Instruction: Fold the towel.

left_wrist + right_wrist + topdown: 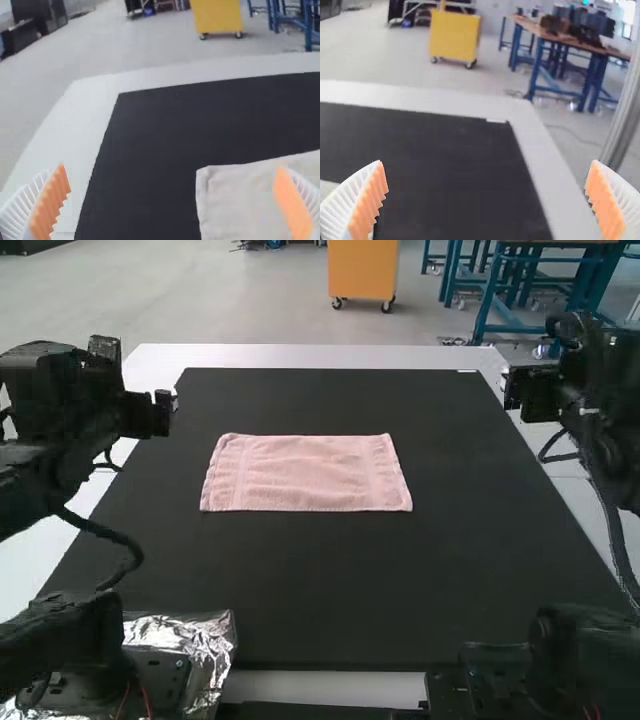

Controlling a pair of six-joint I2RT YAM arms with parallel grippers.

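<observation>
Towel [305, 472] lies flat on our black mat [310, 570] — we've got left gripper [168, 403] and right gripper [512, 392] wide open, empty.

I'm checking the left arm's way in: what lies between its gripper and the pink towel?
Just a bare stretch of black mat lies between the left gripper and the towel, as the high view shows.

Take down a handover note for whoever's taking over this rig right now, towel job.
Left gripper: open, empty.
Right gripper: open, empty.
Towel: lying flat as a wide rectangle on the black mat, between the two arms, untouched by either.
Done: towel is spread flat; whether it already has one fold, I can't tell.
Left: probably the folding itself.
</observation>
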